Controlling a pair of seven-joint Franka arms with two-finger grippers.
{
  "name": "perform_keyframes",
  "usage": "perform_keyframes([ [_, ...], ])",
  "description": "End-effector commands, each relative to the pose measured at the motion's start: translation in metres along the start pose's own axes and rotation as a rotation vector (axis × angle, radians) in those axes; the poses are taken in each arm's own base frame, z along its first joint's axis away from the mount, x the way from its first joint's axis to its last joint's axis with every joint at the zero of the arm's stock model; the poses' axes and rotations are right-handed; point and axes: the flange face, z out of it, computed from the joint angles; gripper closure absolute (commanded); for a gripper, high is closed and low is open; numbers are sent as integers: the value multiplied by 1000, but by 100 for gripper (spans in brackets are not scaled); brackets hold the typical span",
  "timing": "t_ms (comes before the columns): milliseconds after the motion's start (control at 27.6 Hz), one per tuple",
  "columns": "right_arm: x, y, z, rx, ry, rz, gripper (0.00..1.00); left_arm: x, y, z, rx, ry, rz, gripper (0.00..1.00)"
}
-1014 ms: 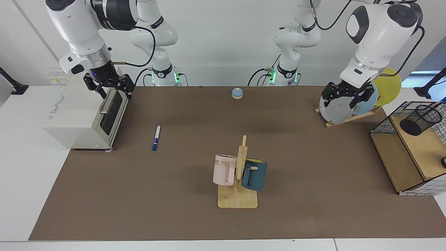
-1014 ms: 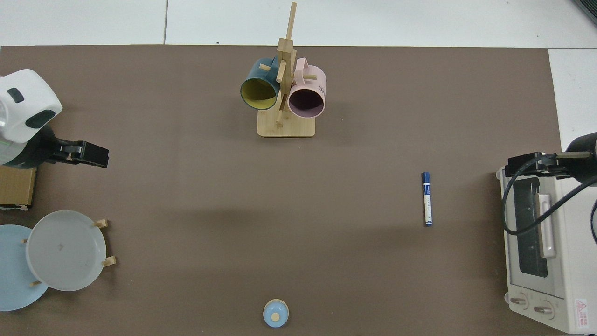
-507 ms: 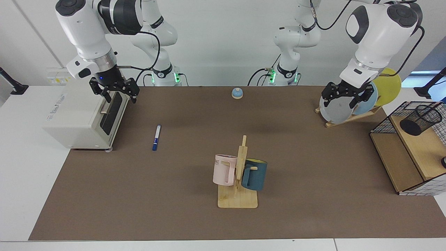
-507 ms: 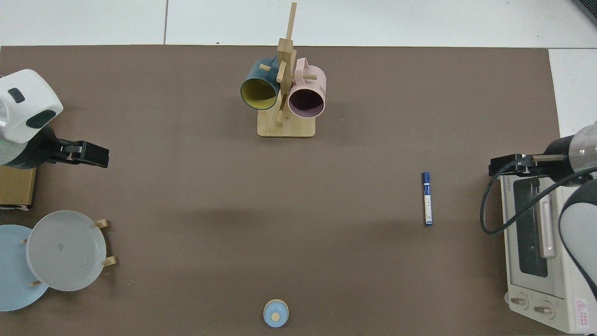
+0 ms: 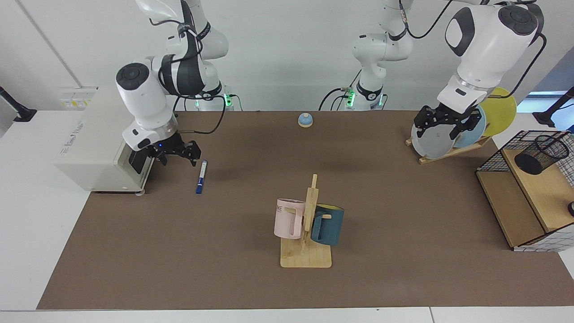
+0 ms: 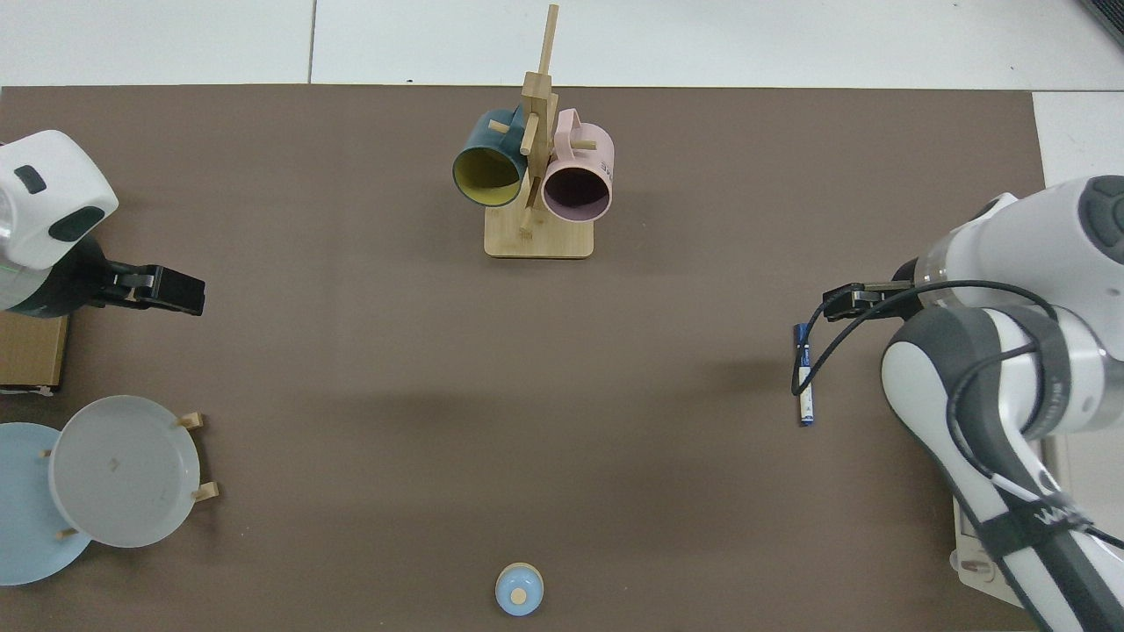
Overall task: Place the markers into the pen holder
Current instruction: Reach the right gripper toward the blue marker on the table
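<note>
Now the right gripper (image 5: 177, 154), jaws apart, is hanging just beside the marker (image 5: 201, 176), whose length is running toward and away from the robots; the left gripper (image 5: 441, 125), jaws apart, is waiting by the plates (image 5: 432, 141).

I see my right gripper (image 5: 176, 154) open well above the table near the marker (image 5: 201, 176), at its ten o'clock; my left gripper (image 5: 443, 123) waits open by the plates (image 5: 432, 141).

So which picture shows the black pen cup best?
The facing view: the pen holder sits tilted on the wooden shelf inside the wire basket, mesh and rim showing. The top view does not show it at all.
</note>
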Motion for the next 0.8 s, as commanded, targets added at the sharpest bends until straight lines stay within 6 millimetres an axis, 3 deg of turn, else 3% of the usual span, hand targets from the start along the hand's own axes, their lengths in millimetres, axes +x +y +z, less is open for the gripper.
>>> perform_keyframes([
  [0,-2,0,52,13,-10,45,0,-7,2,-1,5,5,3,0],
  [398,-8,-7,109,-3,-66,72,0,-7,2,-1,5,5,3,0],
  [760,-11,-14,136,-6,-65,61,0,-7,1,-1,5,5,1,0],
])
